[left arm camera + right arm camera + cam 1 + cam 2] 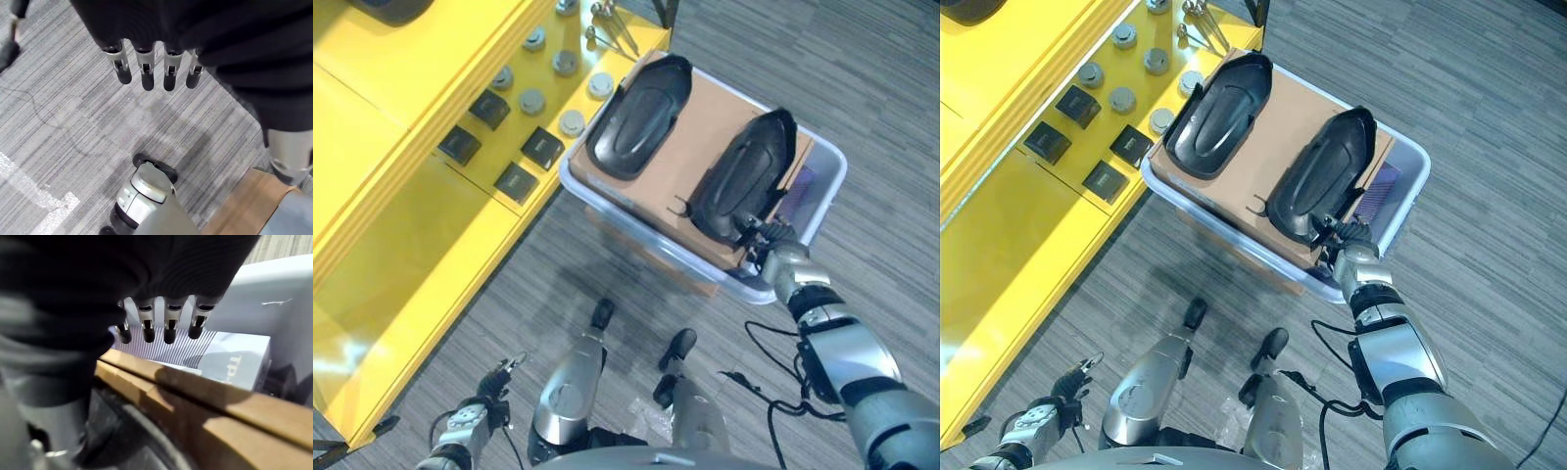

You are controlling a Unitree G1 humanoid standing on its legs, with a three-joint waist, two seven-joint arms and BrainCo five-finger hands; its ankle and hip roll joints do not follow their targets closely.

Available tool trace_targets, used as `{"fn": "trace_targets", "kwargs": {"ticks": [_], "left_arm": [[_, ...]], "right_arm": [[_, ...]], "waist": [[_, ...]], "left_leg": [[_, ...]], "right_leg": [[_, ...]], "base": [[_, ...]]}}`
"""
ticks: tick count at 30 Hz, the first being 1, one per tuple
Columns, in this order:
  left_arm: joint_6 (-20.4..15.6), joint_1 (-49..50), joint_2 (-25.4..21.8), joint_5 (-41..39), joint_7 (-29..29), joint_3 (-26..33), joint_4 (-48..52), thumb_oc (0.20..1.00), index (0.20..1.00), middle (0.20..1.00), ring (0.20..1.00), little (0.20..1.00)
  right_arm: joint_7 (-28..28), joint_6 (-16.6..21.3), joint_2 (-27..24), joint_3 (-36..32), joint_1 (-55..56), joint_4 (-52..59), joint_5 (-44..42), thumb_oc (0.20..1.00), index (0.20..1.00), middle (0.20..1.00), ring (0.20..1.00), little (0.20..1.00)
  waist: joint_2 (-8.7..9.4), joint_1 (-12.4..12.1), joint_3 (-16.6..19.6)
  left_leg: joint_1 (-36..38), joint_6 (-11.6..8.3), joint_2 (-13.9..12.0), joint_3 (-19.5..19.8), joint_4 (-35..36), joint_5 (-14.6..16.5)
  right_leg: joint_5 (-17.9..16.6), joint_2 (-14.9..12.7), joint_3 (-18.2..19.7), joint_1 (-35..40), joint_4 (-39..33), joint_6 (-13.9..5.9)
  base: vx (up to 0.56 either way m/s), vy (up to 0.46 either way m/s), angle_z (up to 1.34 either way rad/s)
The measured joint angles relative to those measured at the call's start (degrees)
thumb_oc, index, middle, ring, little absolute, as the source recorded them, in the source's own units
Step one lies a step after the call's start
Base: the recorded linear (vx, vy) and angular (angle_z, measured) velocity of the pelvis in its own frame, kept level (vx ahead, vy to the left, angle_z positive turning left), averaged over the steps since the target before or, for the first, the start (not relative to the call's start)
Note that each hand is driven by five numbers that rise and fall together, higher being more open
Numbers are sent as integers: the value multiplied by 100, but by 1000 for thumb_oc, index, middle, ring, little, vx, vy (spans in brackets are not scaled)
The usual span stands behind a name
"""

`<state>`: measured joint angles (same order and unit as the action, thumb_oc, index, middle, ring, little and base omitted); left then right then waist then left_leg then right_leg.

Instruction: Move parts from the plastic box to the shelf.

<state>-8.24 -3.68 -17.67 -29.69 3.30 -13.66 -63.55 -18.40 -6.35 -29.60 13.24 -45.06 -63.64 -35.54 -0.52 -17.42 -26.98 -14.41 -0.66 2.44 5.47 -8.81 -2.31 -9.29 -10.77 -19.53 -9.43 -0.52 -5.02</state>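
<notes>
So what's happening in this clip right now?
The robot stands by a plastic box on the floor, next to a yellow shelf. Two black moulded parts lie on cardboard in the box. Its right hand is at the near end of the right-hand part, fingers straight, nothing lifted yet. The left hand hangs open over the carpet.

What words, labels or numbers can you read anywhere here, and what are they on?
Pale carton inside the plastic box: a few large white letters, cut off by the cardboard sheet; too partial to read as a word.
Black moulded parts: no text visible.
Yellow shelf and its small dark blocks: any markings are too small to read.
</notes>
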Motion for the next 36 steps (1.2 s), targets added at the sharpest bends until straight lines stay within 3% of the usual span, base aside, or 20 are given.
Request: {"fn": "trace_targets", "kwargs": {"ticks": [19,22,25,28,31,36], "left_arm": [[-70,-115,-211,-363,114,22,473,1000,1000,1000,1000,1000],[-59,-19,-222,-757,352,280,1045,1000,1000,1000,1000,1000],[-32,79,-316,-1029,523,342,1786,1000,1000,1000,1000,1000],[315,261,-480,-1342,671,467,3617,1000,1000,1000,1000,1000],[585,66,-624,-1513,925,443,4515,1000,1000,1000,1000,1000],[1031,-665,-421,-1632,816,-37,4679,1000,1000,1000,1000,1000]], "right_arm": [[195,229,4,-40,320,39,-4,200,200,200,200,200],[86,245,21,-40,756,797,-8,200,200,200,200,200],[-90,235,182,-34,1204,1520,-12,200,200,200,200,200],[-228,233,228,-25,2031,2800,-2,200,200,200,200,200],[-217,236,332,5,2301,2901,163,200,200,200,200,200],[-185,222,445,266,2338,3054,421,200,200,200,200,200]], "waist": [[168,29,87],[208,58,154],[292,173,446],[338,228,662],[348,396,1065],[362,875,1521]], "left_leg": [[158,-34,-7,1,-5,37],[367,-5,-9,-57,13,59],[440,-18,-10,-80,43,111],[730,-2,-20,-168,126,172],[966,35,-23,-301,151,293],[1483,99,-49,-605,246,398]], "right_leg": [[-5,14,11,169,-15,-3],[-60,27,21,398,-108,-40],[-68,29,58,461,-163,-45],[-79,35,175,671,-195,-36],[-40,34,322,852,-212,-65],[49,46,633,1135,-255,-75]], "base": [[1,-42,0],[37,-41,-3],[71,-31,-7],[91,-18,-15],[111,19,-24],[89,37,-32]]}}
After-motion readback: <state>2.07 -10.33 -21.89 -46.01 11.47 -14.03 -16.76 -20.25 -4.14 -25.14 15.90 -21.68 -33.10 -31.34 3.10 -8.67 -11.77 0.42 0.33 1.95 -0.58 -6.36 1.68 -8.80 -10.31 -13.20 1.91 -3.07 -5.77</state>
